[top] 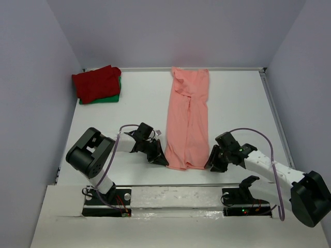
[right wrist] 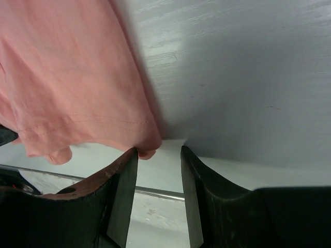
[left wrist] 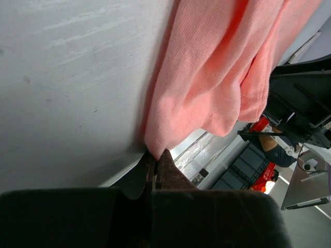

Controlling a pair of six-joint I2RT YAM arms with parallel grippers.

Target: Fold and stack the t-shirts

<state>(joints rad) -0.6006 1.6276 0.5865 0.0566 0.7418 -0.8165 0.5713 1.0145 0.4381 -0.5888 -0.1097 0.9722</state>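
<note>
Folding the near hem over looks like the step in hand. On the table, the salmon-pink t-shirt stretches away from both grippers. The dark red t-shirt lies on the green t-shirt, far beyond the left gripper, which is pressed together, pinching a hem corner. The right gripper is spread, with the other corner at one fingertip. Advice: nudge it onto the cloth, close, then lift both corners level.
</note>
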